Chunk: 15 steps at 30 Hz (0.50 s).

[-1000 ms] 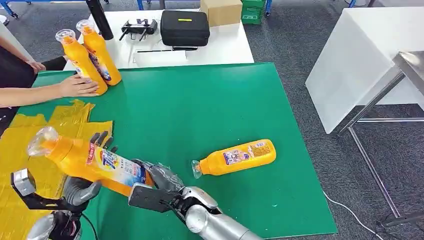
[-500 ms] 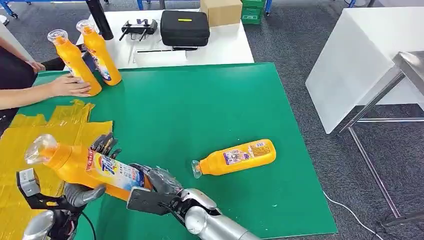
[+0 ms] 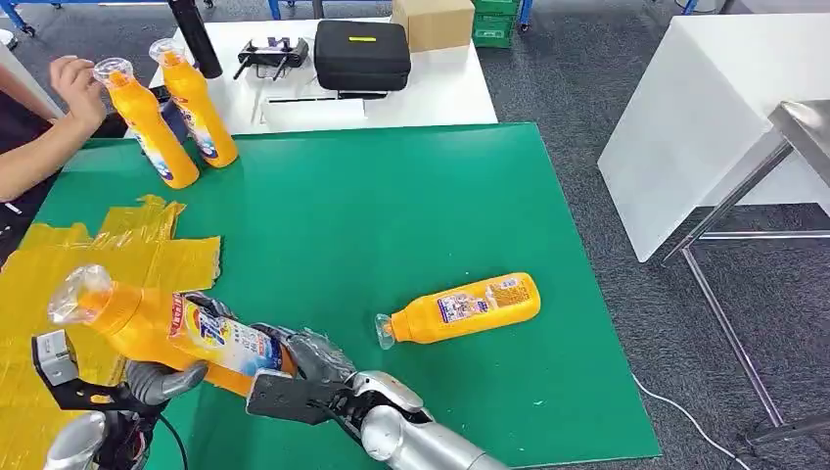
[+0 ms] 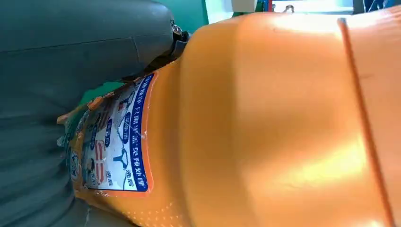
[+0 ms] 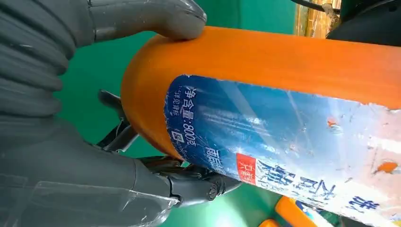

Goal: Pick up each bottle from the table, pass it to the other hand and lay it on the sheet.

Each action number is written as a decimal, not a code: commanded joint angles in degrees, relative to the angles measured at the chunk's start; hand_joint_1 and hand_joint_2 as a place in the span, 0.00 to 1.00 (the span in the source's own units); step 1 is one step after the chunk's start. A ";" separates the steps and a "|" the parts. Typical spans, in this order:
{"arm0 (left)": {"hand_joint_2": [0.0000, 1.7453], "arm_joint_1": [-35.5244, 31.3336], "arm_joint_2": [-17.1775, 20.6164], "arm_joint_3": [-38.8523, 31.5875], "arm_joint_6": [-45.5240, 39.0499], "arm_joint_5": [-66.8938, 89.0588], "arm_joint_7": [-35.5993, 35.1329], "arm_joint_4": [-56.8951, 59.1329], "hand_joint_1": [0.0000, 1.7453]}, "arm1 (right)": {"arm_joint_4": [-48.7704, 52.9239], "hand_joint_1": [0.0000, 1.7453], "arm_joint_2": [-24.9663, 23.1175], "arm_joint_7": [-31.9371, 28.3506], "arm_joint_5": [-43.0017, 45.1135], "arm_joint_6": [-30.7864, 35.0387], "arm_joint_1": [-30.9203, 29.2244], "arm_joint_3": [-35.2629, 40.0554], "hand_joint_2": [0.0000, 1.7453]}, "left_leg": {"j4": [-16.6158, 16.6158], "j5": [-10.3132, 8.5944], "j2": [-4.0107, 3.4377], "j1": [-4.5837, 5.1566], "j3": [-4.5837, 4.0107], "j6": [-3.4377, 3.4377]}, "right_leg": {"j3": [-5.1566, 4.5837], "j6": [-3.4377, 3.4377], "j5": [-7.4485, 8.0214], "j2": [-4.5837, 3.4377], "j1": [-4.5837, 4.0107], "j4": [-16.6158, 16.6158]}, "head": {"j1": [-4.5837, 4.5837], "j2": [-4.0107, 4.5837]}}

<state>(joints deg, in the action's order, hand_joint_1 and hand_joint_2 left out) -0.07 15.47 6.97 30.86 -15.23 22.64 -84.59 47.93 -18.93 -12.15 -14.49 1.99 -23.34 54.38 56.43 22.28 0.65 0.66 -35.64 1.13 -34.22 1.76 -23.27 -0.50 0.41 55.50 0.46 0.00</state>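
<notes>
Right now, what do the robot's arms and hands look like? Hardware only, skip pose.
Right arm: silver rounded metal segments, with a black boxy module at the wrist. Right hand: grey ribbed cover, thick grey thumb, darker fingers. Left hand: grey too, with a thin black cable below it. A small silver-grey block on a black bracket sits beside the left wrist.

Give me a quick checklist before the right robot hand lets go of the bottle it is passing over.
1. Right robot hand on the base of the held bottle: ok, thumb and fingers wrap it in the right wrist view.
2. Left robot hand holding the bottle: ok, it is closed around the body.
3. Bottle off the table: ok, raised and tilted, cap toward the yellow sheet.
4. Landing spot on the sheet: ok, bare yellow below the cap.
5. Person's hand away: ok, up at the far standing bottles.
6. Next bottle: ok, lying on the green.
</notes>
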 commanded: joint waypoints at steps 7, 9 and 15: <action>1.00 -1.03 -2.49 -2.65 -10.02 9.50 2.07 -0.44 1.00 | 3.62 0.00 4.06 1.89 -2.29 5.03 0.45 -1.96 1.00 | 0.00 0.08 0.07 -0.06 0.20 -0.10 | 0.27 -0.03 -0.10 0.14 -0.06 -0.06 | 0.00 0.00; 1.00 -3.66 -5.56 -5.71 -24.51 25.45 1.98 -1.16 1.00 | 12.18 0.00 8.66 3.38 -4.36 6.32 2.18 -4.93 1.00 | 0.03 0.08 0.18 -0.09 0.19 -0.10 | 0.31 -0.03 -0.13 0.26 -0.09 -0.05 | 0.00 0.00; 1.00 -0.30 -6.47 -17.57 -62.09 63.18 -3.14 -5.36 1.00 | 37.33 0.00 24.39 5.65 -8.39 4.52 7.57 -14.42 0.00 | 0.04 0.00 0.24 -0.04 0.01 0.00 | 0.12 0.04 -0.03 0.21 -0.04 -0.07 | 0.02 0.00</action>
<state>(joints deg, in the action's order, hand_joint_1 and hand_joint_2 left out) -1.06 12.87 2.64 -6.83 23.27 23.34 -87.15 58.61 -12.76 -8.04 -20.61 7.82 -20.16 50.22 56.43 22.26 0.77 0.67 -35.66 1.16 -34.20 1.78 -23.26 -0.47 0.42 55.48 0.48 0.00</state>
